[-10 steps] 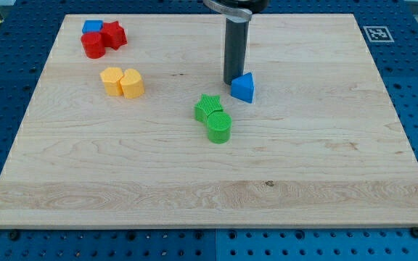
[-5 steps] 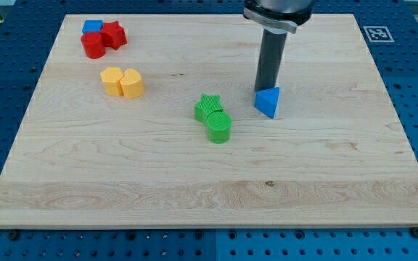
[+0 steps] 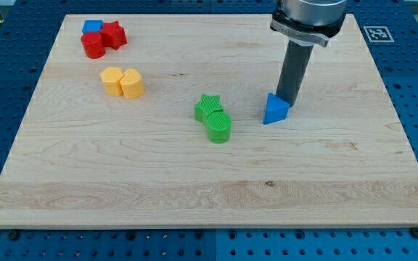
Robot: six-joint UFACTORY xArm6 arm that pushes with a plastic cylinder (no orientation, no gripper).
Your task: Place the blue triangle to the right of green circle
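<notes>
The blue triangle [image 3: 275, 109] lies on the wooden board, right of centre. The green circle [image 3: 219, 126] sits to its left and slightly lower, touching a green star [image 3: 208, 107] just above it. A gap of bare board separates the triangle from the green circle. My tip [image 3: 289, 101] stands against the triangle's upper right side, touching or almost touching it. The dark rod rises from there toward the view's top.
A red cluster [image 3: 102, 39] with a blue block [image 3: 91, 27] sits at the top left of the board. Two yellow blocks [image 3: 122, 82] lie below it. A marker tag [image 3: 376, 33] is at the top right, off the board [image 3: 194, 196].
My tip has moved right and slightly down across the frames, pushing the blue triangle from above and to the right of the green star to a spot further right of the green pair. The triangle has also turned.
</notes>
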